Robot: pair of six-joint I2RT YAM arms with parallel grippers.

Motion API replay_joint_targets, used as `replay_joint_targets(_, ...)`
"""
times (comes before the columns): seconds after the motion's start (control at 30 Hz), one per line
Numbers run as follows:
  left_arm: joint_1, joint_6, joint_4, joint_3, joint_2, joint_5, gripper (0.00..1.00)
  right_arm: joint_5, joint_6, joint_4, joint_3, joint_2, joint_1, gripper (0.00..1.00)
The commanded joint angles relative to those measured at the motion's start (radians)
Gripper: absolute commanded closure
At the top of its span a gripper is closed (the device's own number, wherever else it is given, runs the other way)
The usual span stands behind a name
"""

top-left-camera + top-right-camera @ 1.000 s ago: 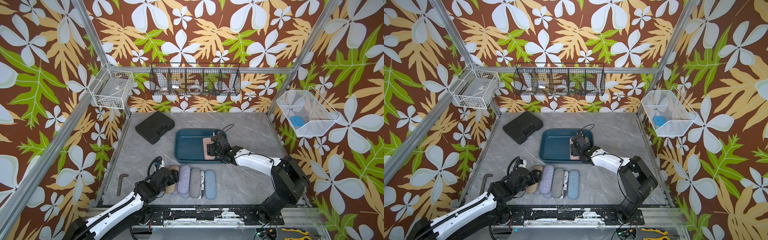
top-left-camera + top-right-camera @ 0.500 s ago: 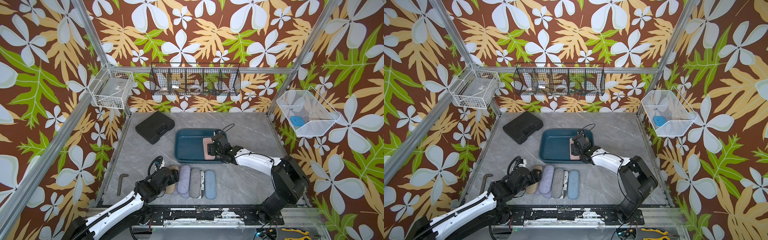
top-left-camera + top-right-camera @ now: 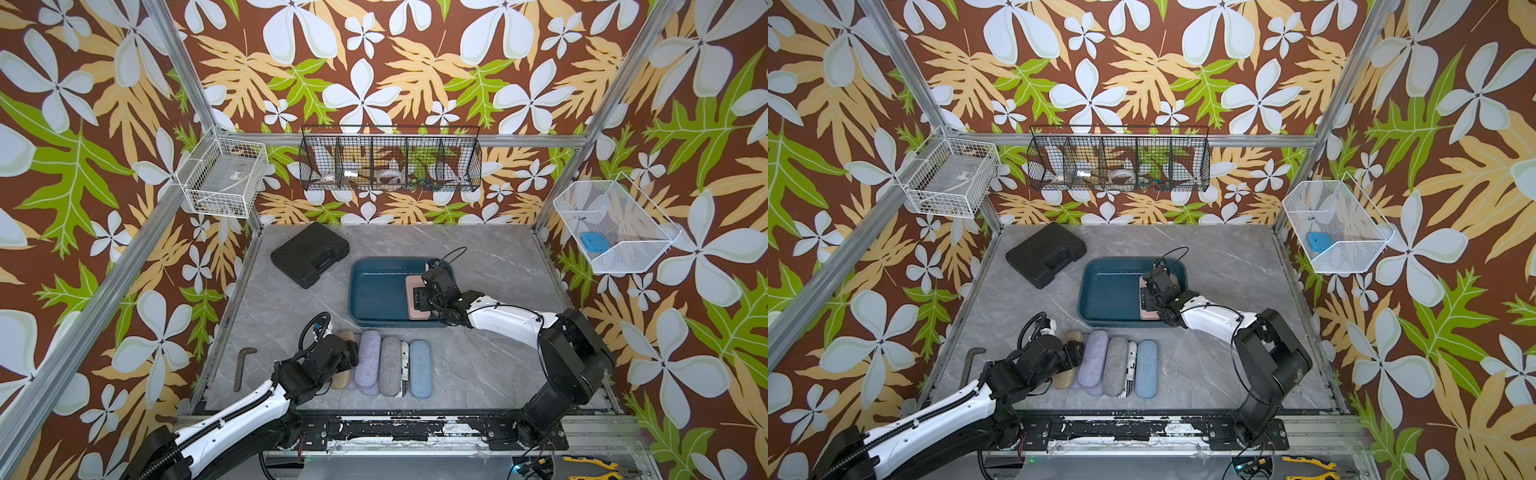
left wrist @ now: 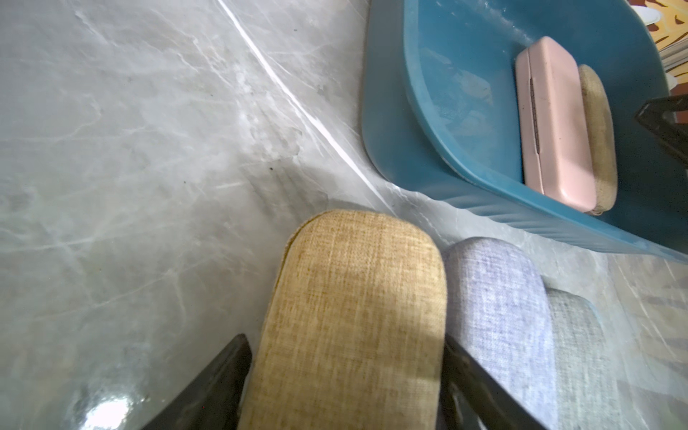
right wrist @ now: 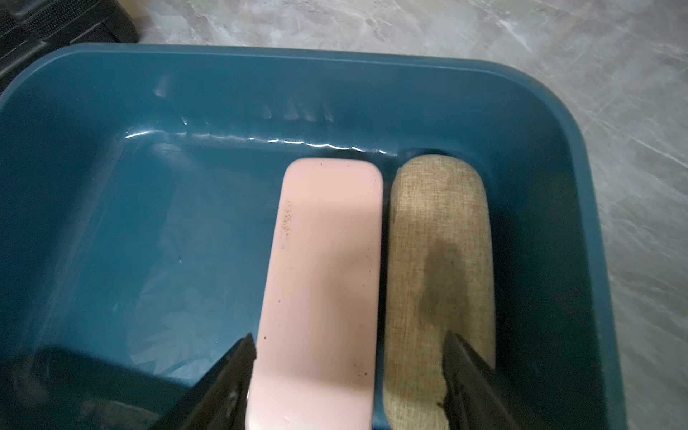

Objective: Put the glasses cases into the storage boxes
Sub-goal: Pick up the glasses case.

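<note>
Inside glossy teal tub: smooth pink case beside woven tan case.

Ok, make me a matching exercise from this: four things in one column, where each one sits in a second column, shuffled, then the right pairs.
Things
1. pink case
2. light blue case
3. loose tan case
4. black moulded case

Places
A. between the jaws of the left pincer
B. on the table towards the back wall, apart from the row
C. lying in the teal tub
D. at the row's end farthest from the left pincer

Pairs: 1-C, 2-D, 3-A, 4-B
</note>
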Motion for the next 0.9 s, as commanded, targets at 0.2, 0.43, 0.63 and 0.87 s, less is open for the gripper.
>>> replay_joint_targets(0.2,-0.009,-0.013,-0.021,0.006,0.003,-0.033,0.32,0.001,0.006,0.005,0.007,0.006,0.0,0.22)
replay_joint_targets(0.43,-0.009,-0.028,-0.067,0.028,-0.046,-0.067,0.36,0.005,0.004,-0.001,0.005,-0.003,0.0,0.22)
replay_joint_targets(0.63,-0.009,-0.016,-0.161,0.104,-0.091,-0.14,0.36,0.007,0.004,-0.01,0.009,-0.014,-0.001,0.22)
replay_joint_targets(0.87,-0.009,0.004,-0.186,0.285,-0.032,-0.198,0.37,0.031,-0.008,-0.039,0.008,-0.082,-0.001,0.22)
